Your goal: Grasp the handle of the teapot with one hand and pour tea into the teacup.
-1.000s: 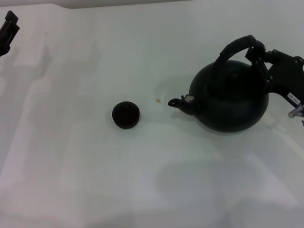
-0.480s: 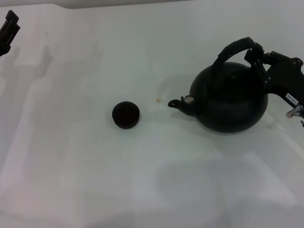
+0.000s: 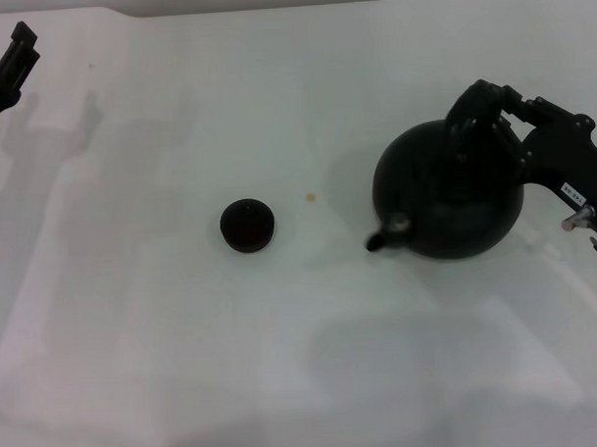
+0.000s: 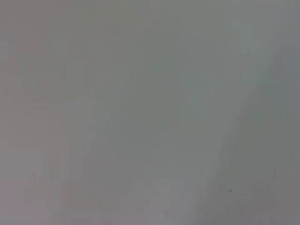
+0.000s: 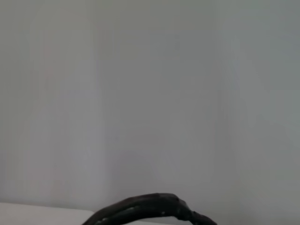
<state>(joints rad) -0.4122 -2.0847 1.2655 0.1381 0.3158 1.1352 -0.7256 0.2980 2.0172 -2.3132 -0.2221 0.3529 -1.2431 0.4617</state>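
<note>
The black teapot [image 3: 445, 194] stands at the right of the white table, its short spout [image 3: 380, 240] pointing toward the front left. My right gripper [image 3: 497, 107] is shut on the right end of the arched black handle [image 3: 468, 108] above the pot. A piece of the handle [image 5: 150, 209] also shows in the right wrist view. The small black teacup [image 3: 247, 225] sits near the table's middle, well left of the spout, with dark liquid inside. No tea runs from the spout. My left gripper [image 3: 14, 55] is parked at the far left edge.
A small brownish spot [image 3: 309, 197] marks the white table [image 3: 185, 335] between the cup and the pot. The left wrist view shows only plain grey surface.
The teapot has turned in my right gripper: its spout swung from pointing left at the cup toward the front left. The cup and the left arm have not moved.
</note>
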